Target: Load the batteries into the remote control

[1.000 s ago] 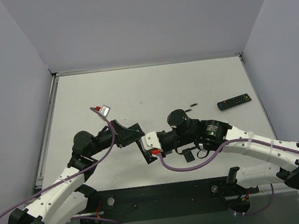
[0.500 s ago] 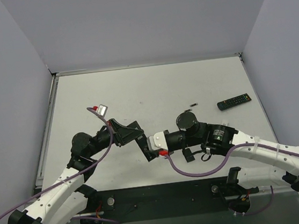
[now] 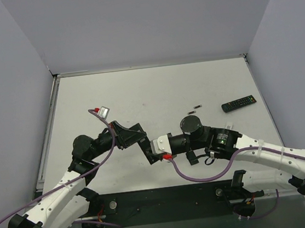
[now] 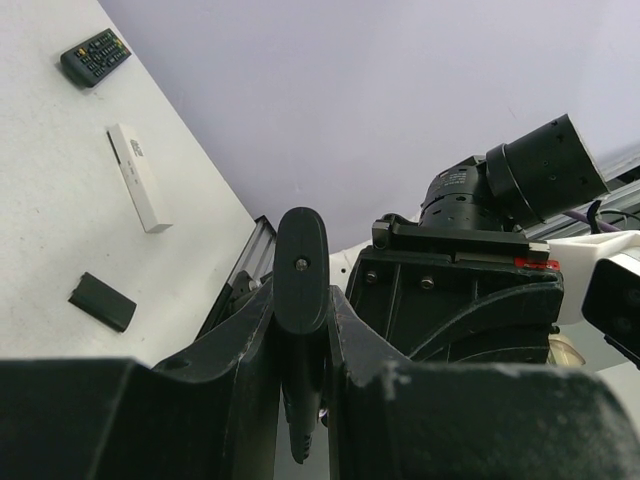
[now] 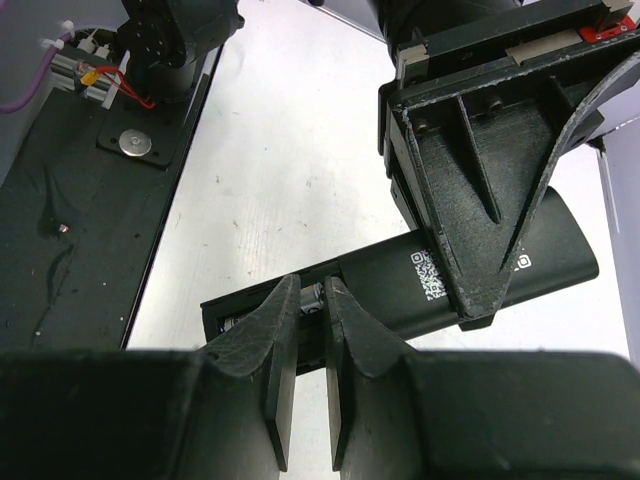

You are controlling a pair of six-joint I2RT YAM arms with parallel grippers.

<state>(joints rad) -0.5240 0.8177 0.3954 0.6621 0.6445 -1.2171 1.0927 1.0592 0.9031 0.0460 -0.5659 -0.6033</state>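
Note:
My left gripper (image 3: 142, 143) is shut on a black remote control (image 5: 470, 262) and holds it above the table, back side up, with its battery compartment (image 5: 230, 312) open. The remote's end shows between the fingers in the left wrist view (image 4: 300, 250). My right gripper (image 5: 312, 288) is shut, with its fingertips at a small battery (image 5: 311, 297) in the open compartment. Something pale lies deeper in the compartment; I cannot tell what it is. Two loose batteries (image 3: 196, 108) lie on the table further back.
A second black remote (image 3: 238, 103) lies at the right back, also in the left wrist view (image 4: 95, 55). A white slim remote (image 4: 140, 178) and a black battery cover (image 4: 102, 301) lie on the table; the cover sits under the right arm (image 3: 192, 157).
The right arm's wrist and elbow have shifted a little right and toward the near edge. The grippers still meet at the remote. The left arm has hardly moved.

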